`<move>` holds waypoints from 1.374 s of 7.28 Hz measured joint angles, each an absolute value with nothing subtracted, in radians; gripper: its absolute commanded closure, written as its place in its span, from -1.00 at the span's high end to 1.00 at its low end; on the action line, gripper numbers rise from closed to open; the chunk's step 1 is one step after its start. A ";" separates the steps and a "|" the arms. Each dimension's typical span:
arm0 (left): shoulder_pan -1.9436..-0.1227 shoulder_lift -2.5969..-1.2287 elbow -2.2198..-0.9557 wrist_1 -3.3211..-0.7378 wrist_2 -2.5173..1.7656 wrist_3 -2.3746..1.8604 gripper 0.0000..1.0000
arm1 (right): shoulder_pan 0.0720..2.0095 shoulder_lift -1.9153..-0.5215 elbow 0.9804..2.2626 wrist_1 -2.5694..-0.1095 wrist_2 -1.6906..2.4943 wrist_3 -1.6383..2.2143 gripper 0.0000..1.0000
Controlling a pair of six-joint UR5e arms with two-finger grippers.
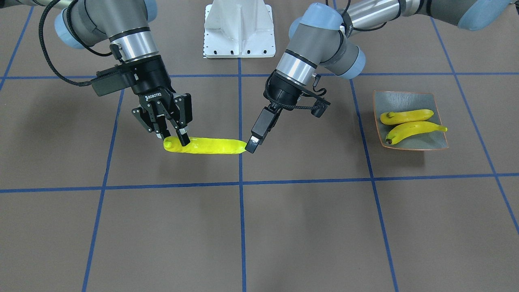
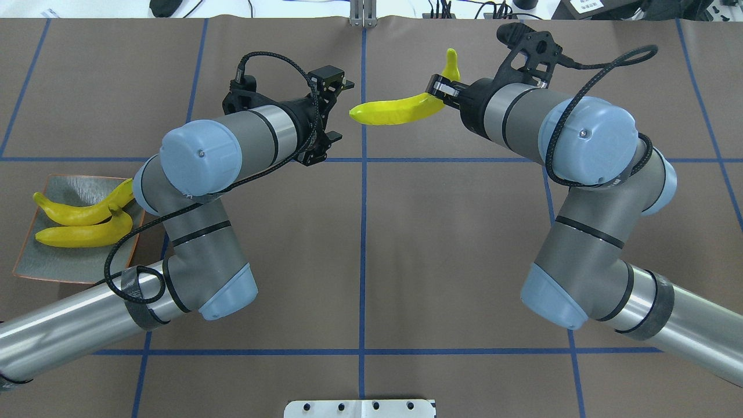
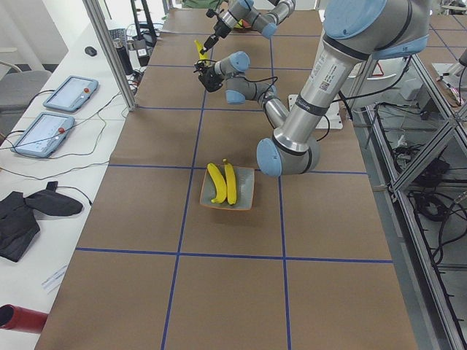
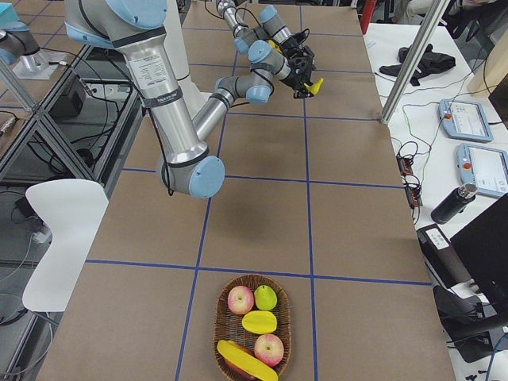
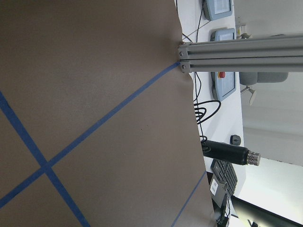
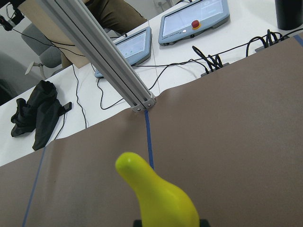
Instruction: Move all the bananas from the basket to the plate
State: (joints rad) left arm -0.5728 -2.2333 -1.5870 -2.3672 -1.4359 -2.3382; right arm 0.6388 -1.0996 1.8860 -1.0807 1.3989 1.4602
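A bright yellow banana [image 1: 206,146] hangs level above the table's middle, with my right gripper [image 1: 174,140] shut on its stem end [image 6: 156,194]. My left gripper [image 2: 339,110] is open, its jaws on either side of the banana's free tip [image 2: 355,114]. The grey-green plate [image 1: 409,99] on my left side holds two bananas [image 2: 81,223] lying side by side. Far off on my right, the wicker basket [image 4: 252,277] holds another banana [image 4: 242,359] among other fruit.
Apples and other fruit [image 4: 242,300] fill the basket. The white robot base mount [image 1: 239,30] stands between the arms. Blue tape lines cross the brown table cover. Beyond the far table edge are an aluminium post [image 6: 99,52], tablets and cables.
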 measured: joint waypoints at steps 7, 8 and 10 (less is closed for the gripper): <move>-0.569 -2.340 -1.529 -2.261 -1.436 -2.466 1.00 | 0.604 -1.091 1.898 -1.117 1.325 1.494 -1.00; -0.569 -2.343 -1.527 -2.261 -1.436 -2.472 1.00 | 0.587 -1.089 1.899 -1.117 1.304 1.497 -1.00; -0.567 -2.345 -1.525 -2.261 -1.436 -2.477 1.00 | 0.566 -1.086 1.900 -1.117 1.278 1.500 -1.00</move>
State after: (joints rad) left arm -0.5666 -2.3446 -1.5248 -2.2611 -1.4358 -2.4767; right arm 0.5658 -1.0862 1.8996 -1.1171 1.2785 1.4998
